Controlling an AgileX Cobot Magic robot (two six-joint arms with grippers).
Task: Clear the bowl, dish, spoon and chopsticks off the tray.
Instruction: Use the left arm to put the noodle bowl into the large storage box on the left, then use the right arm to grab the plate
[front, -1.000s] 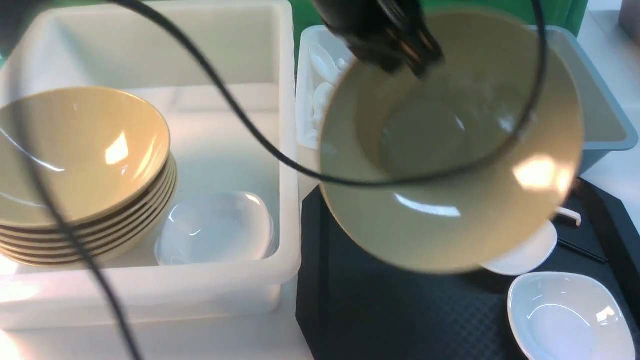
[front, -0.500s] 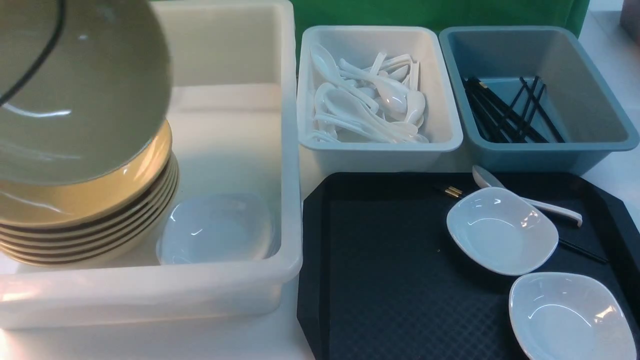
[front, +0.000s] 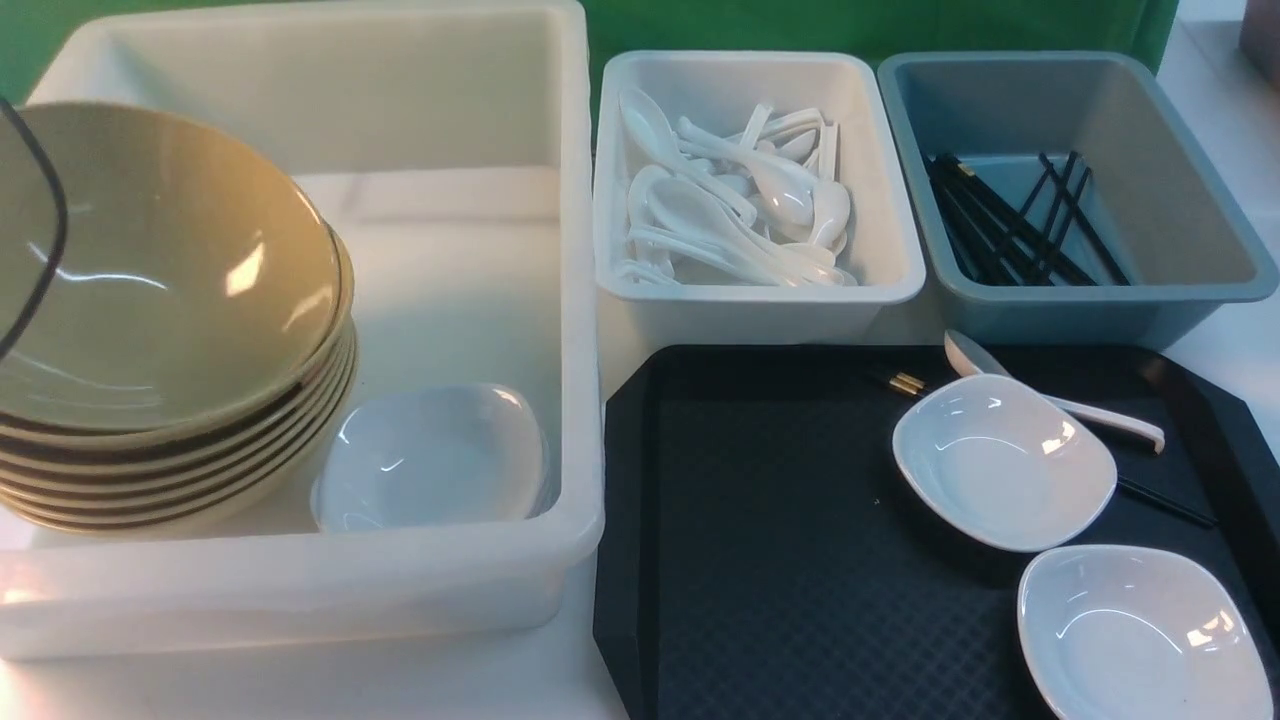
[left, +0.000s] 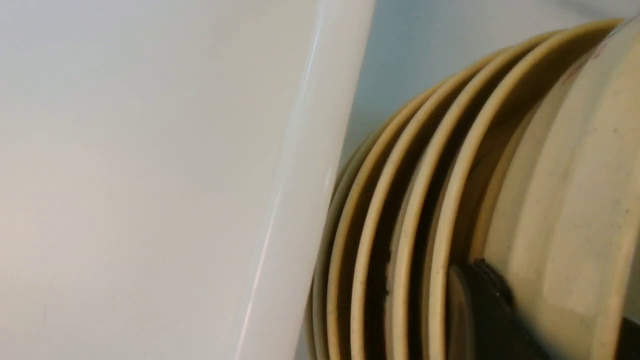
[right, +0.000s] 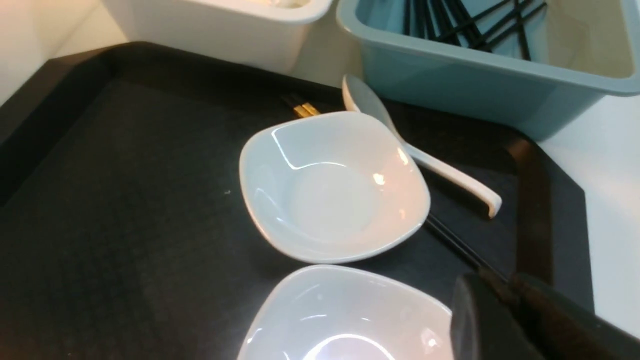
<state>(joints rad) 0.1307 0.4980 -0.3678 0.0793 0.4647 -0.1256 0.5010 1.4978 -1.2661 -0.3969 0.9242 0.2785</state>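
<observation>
Chopsticks mostly hidden under farther dish; bowl cut off at left.

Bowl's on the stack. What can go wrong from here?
1. The bowl looks tilted on the stack, left claw at its rim; letting go may make it slide.
2. The chopsticks run under the dish, spoon close beside: pulling them could drag both.

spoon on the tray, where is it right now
In the front view the spoon lies at the far right of the tray, just behind the farther white dish, its scoop pointing toward the grey-blue tub.
</observation>
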